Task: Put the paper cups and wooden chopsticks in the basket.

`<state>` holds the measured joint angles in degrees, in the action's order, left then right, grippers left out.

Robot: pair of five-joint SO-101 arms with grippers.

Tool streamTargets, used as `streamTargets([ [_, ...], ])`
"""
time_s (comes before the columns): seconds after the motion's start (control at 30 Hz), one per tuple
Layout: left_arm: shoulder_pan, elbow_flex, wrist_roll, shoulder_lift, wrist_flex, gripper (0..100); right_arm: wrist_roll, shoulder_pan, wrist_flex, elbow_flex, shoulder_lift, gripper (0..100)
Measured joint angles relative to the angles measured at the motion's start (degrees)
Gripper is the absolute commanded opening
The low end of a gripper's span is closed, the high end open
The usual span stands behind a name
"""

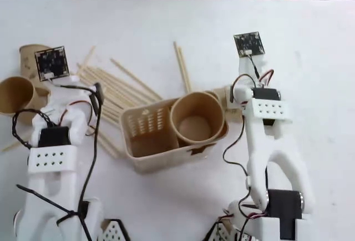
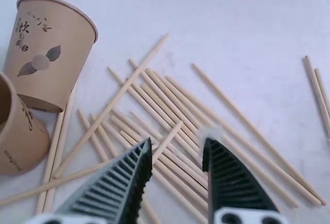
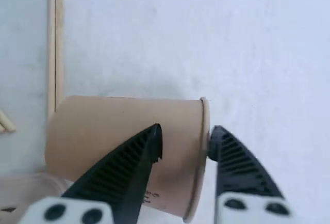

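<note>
Right wrist view: a paper cup (image 3: pixel 124 131) lies on its side on the white table (image 3: pixel 206 28), plain brown wall uppermost. The right gripper (image 3: pixel 185 144) has its black toothed jaws parted and straddling the cup's rolled rim, one over the wall and the other just off the mouth (whether either touches cannot be told). In the high view this cup sits at about one o'clock from the basket (image 1: pixel 145 156), just beside its far corner. The right arm (image 1: pixel 272 141) stretches forward from six o'clock, wrist bent down over the cup. The cream slotted basket holds a second cup (image 1: pixel 197 123) upright in its three o'clock half. At ten o'clock from the basket the chopsticks (image 2: pixel 165 105) lie fanned and crossed, pale wood, with a separate pair (image 1: pixel 182 66) at twelve. The left gripper (image 2: pixel 178 154) hangs over the fan, jaws apart and holding nothing. The left arm (image 1: pixel 52 141) reaches up from the seven o'clock corner. Near the fan, toward nine o'clock, a leaf-printed cup (image 2: pixel 49 53) lies on its side and another cup (image 2: pixel 18 131) stands mouth up.
</note>
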<state>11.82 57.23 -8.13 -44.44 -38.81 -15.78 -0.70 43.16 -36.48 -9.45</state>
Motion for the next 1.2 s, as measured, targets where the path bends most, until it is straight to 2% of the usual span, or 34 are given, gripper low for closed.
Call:
streamTargets([
  [0.43,0.00,0.00,0.00,0.00,0.00,18,0.09,0.18,3.25,-1.93,-0.26,1.8],
  [0.53,0.00,0.00,0.00,0.00,0.00,18,-0.26,2.11,4.31,-0.97,-0.88,1.7],
  [0.63,0.00,0.00,0.00,0.00,0.00,18,-3.78,6.24,6.33,1.76,-2.90,1.7],
  [0.77,0.00,0.00,0.00,0.00,0.00,18,-9.85,11.69,14.59,6.42,-8.53,1.7],
  [1.03,0.00,0.00,0.00,0.00,0.00,18,-16.26,13.01,27.69,16.79,-21.98,2.2],
  [1.1,0.00,0.00,0.00,0.00,0.00,18,-16.97,13.10,31.03,17.32,-23.74,6.2],
  [1.2,0.00,0.00,0.00,0.00,0.00,18,-17.32,10.11,34.81,15.65,-24.09,17.5],
])
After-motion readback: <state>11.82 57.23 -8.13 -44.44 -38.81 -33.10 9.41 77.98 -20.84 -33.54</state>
